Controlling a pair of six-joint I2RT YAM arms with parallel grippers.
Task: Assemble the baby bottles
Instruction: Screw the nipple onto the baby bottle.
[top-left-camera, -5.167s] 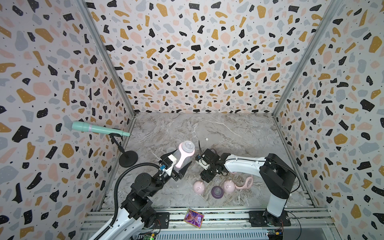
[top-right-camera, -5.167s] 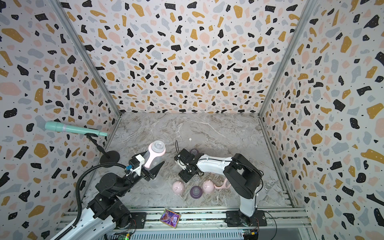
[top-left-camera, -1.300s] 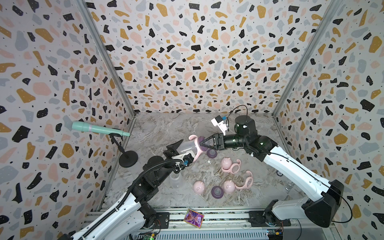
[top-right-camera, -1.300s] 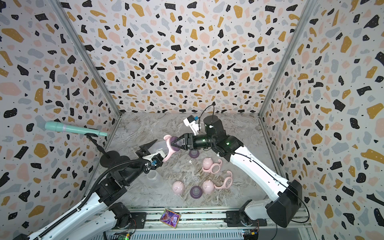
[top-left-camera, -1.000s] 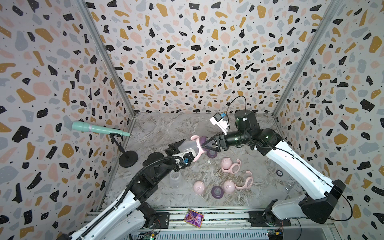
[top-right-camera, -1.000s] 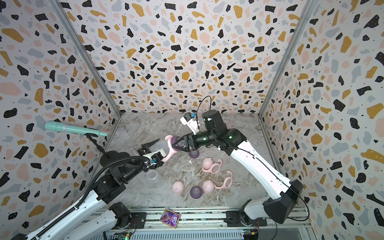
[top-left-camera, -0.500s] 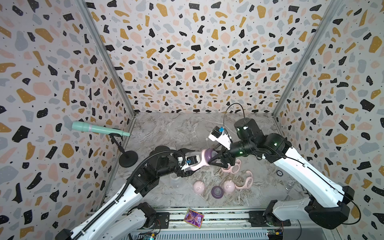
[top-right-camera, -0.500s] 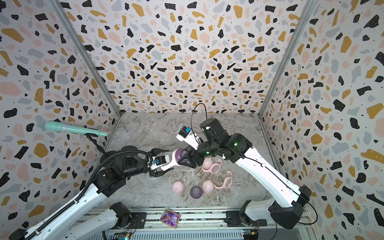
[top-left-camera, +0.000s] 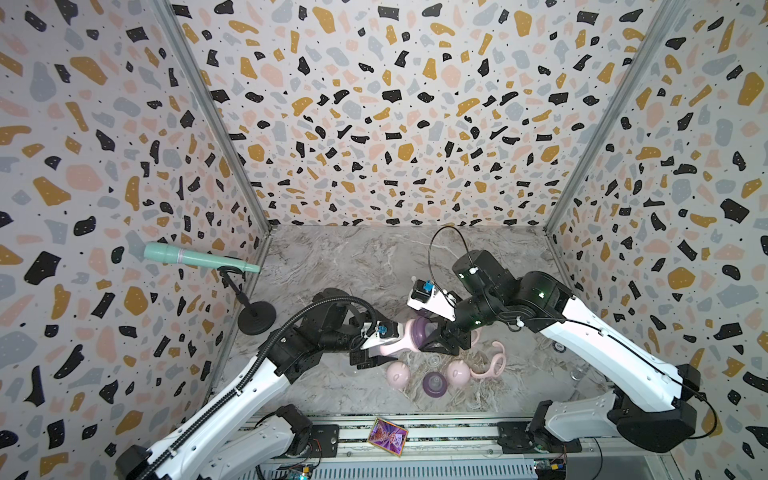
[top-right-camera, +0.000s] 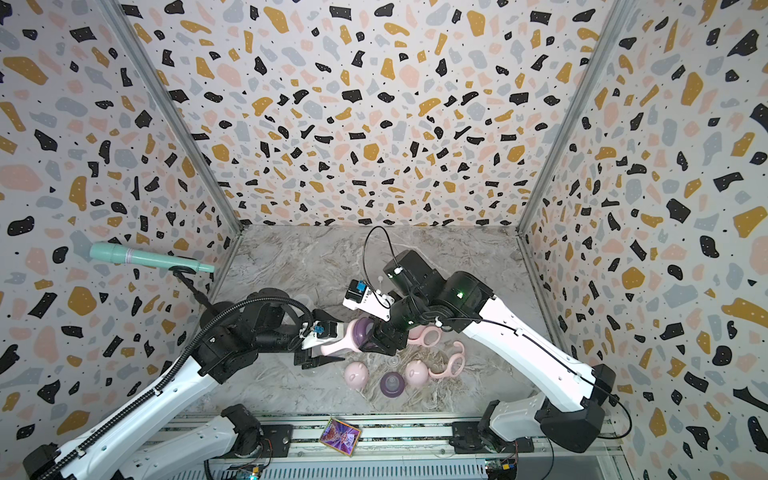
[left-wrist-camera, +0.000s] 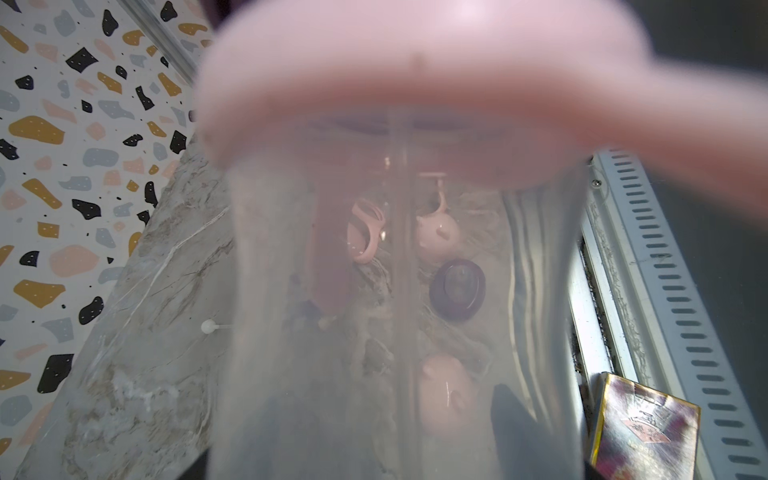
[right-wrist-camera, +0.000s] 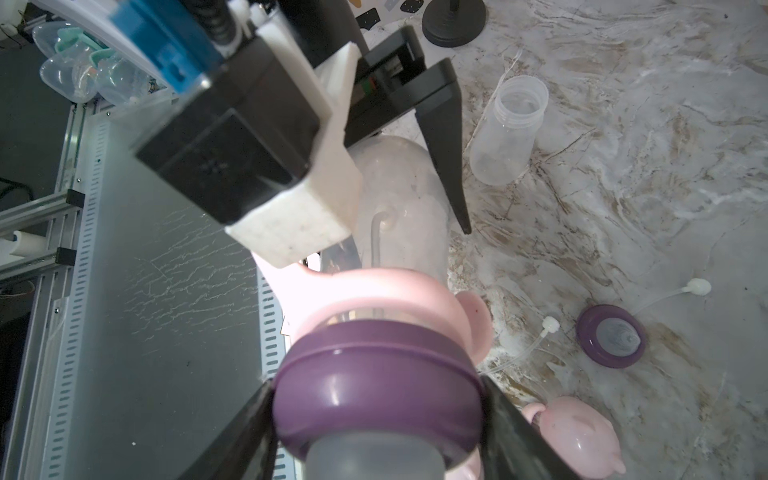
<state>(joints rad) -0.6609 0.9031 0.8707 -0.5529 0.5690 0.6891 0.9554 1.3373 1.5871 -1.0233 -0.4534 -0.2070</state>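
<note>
A clear baby bottle with a pink two-handled collar hangs above the table. My left gripper is shut on its body, which fills the left wrist view. My right gripper is shut on the purple teat ring sitting on the bottle's neck, also seen in both top views. Loose on the table lie three pink dome caps, two more purple teat rings, two pink collars and an empty bottle.
A teal microphone on a black stand is at the left wall. A patterned card lies on the front rail. Thin straws with white ends lie on the marble floor near one loose ring.
Over the last second both grippers moved together, with bottle and ring joined, forward and down toward the front middle. In the last half second they still moved toward the front.
</note>
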